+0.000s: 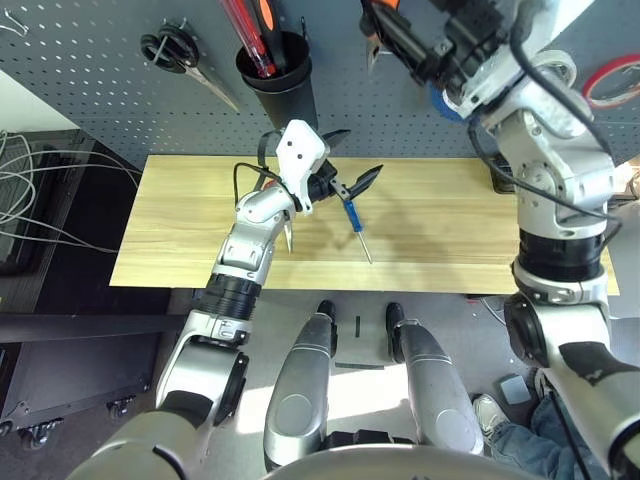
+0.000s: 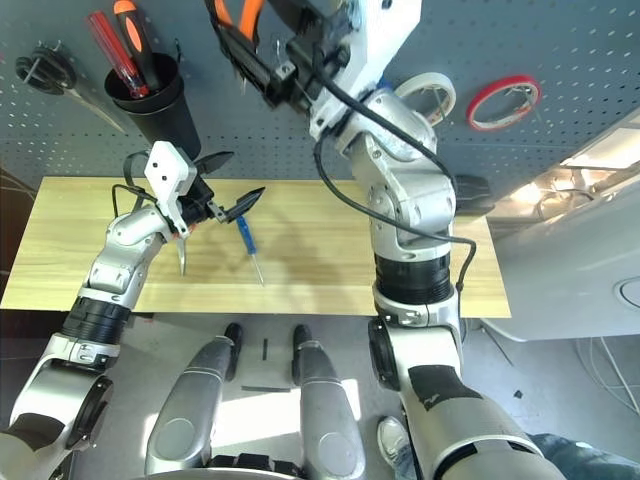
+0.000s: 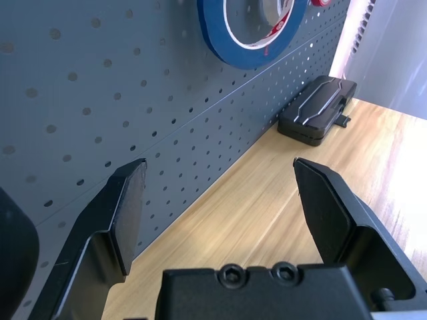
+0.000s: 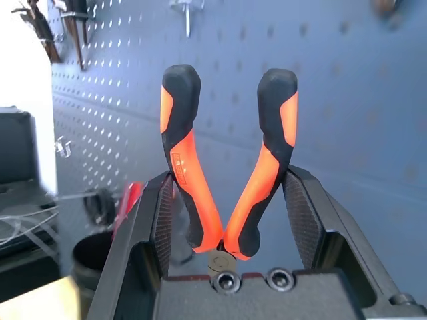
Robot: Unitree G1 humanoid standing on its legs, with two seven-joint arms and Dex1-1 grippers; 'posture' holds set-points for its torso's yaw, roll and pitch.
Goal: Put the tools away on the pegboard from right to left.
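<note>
So right gripper is clamped on the orange-and-black-handled needle-nose pliers, handles pointing up toward the dark blue-grey perforated pegboard, probably lining up for a metal hook at top centre. Left gripper is spread wide and empty, hovering over the light wooden table, likely waiting. Small blue-handled screwdriver lies mid-table; blue tape roll already hangs on the board.

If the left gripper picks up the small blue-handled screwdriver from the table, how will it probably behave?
The blue-handled screwdriver looks thin and stiff, so probably light and unbending. It lies flat on the smooth wooden table, so a nudge may roll it. The open left gripper likely needs a precise pinch.
</note>
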